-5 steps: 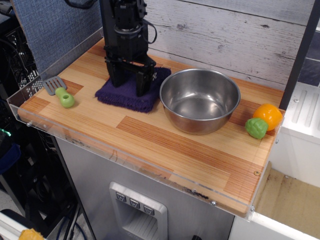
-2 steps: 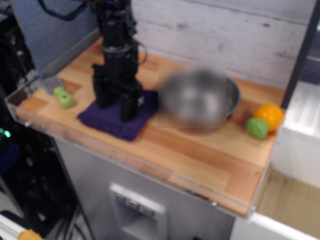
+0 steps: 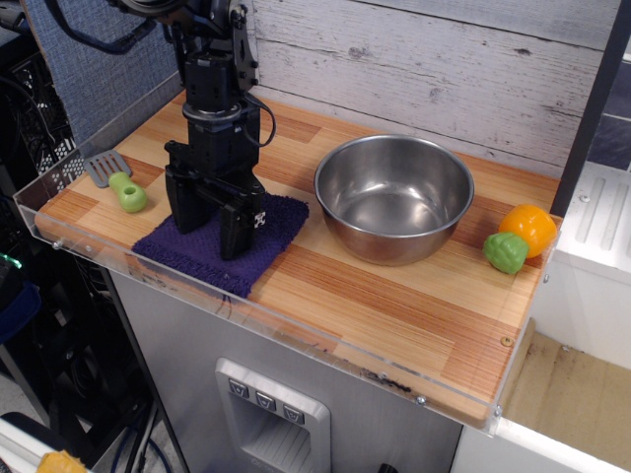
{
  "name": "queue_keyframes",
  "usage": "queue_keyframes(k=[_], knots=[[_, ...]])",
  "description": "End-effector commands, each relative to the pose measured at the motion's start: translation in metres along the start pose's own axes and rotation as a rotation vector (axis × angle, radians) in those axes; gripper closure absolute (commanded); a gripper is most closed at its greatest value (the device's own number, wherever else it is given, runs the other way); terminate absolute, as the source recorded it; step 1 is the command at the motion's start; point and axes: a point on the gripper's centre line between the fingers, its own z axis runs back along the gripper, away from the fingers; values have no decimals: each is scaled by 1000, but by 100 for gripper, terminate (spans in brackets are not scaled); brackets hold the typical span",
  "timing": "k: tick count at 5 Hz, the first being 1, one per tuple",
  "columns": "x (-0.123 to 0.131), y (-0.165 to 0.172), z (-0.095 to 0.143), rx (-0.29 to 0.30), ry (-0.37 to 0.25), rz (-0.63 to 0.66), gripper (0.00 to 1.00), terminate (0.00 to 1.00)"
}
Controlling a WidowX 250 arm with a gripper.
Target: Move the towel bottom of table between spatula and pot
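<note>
One risk: towel slipping off front rim

Spatula (image 3: 116,181) at left edge, then towel (image 3: 221,241) between it and pot (image 3: 394,197), at bench (image 3: 394,305) front. Pincer (image 3: 211,225) spread wide, tips pressing cloth. Lifting could snag fibres, dragging towel over the rim.

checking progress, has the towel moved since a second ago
Yes. The towel has slid toward the table's front edge, away from the back wall, now beside the spatula.
</note>
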Motion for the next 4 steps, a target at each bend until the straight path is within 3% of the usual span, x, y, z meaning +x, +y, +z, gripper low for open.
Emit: queue_keyframes(k=[1, 2, 3, 4], knots=[[35, 16, 84, 17, -324, 35, 0, 0], [28, 8, 138, 31, -462, 26, 0, 0], [9, 4, 178, 64, -515, 39, 0, 0], [-1, 9, 193, 39, -493, 70, 0, 0]])
